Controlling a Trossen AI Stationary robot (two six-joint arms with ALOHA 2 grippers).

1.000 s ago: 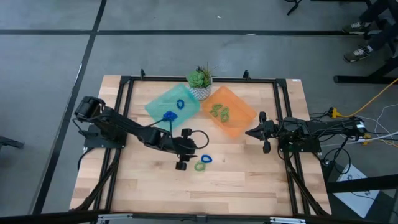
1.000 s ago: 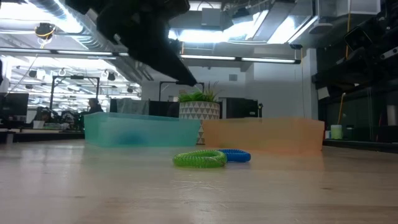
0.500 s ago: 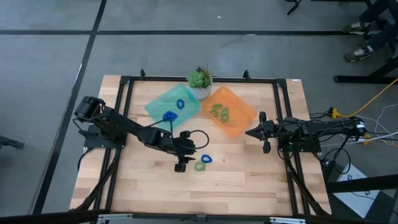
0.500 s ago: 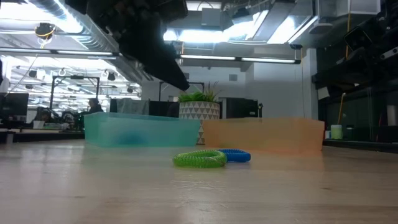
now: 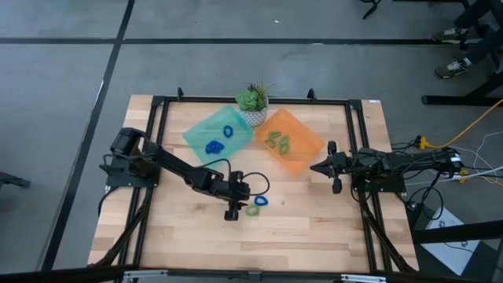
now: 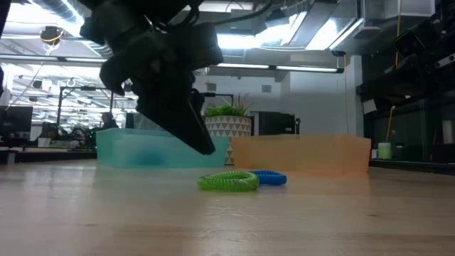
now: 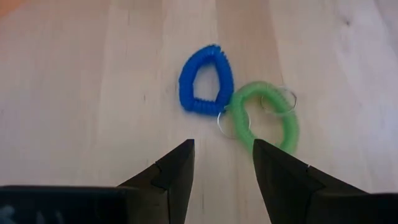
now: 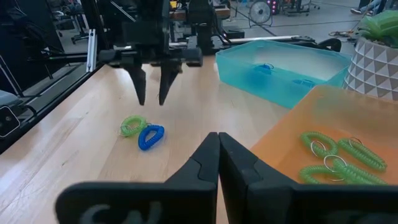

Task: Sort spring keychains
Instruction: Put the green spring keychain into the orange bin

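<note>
Two keychains left on the worktop [image 5: 314, 236], blue keychain [image 7: 206, 79] touching green keychain [image 7: 266, 116]; blue tray [image 5: 196, 130] and orange tray [image 5: 310, 141] hold the rest; left gripper [image 7: 222, 163] fingers spread above them, right gripper [image 8: 218, 155] fingers pressed together, parked.

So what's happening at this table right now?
The left gripper, open and empty, hangs just above a green keychain and a blue keychain lying touching on the wood. Blue ones sit in the teal tray, green ones in the orange tray. The right gripper, shut, waits beside the orange tray.
</note>
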